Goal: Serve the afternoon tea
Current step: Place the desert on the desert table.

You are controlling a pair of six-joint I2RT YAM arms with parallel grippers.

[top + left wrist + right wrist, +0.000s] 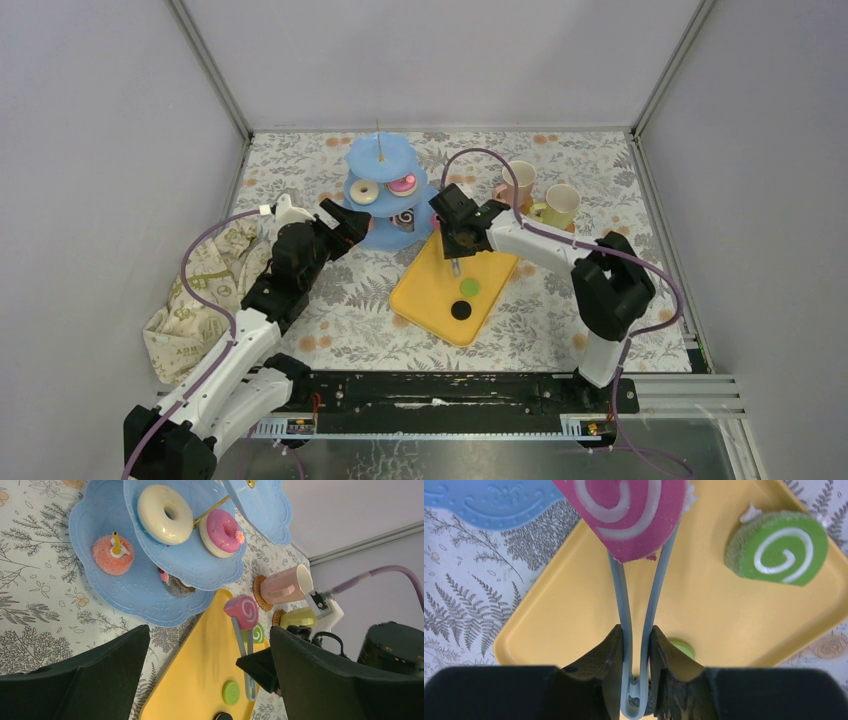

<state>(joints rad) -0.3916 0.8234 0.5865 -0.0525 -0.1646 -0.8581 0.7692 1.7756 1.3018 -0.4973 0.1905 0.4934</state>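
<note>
Right tool pressed on tongs; tongs pinch pink roll over tray far corner. Stand lies just left, beyond roll. Left tool spread, empty, beside stand.

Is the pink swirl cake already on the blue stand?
No, tongs in the right gripper hold the pink swirl cake over the yellow tray's corner.

— Where's the top camera?
— High at the near edge, looking down over the whole table.
— And the wrist ones?
— Close in. The left looks slantwise across the stand, and the right hangs just above the tray. All three show that tray.
</note>
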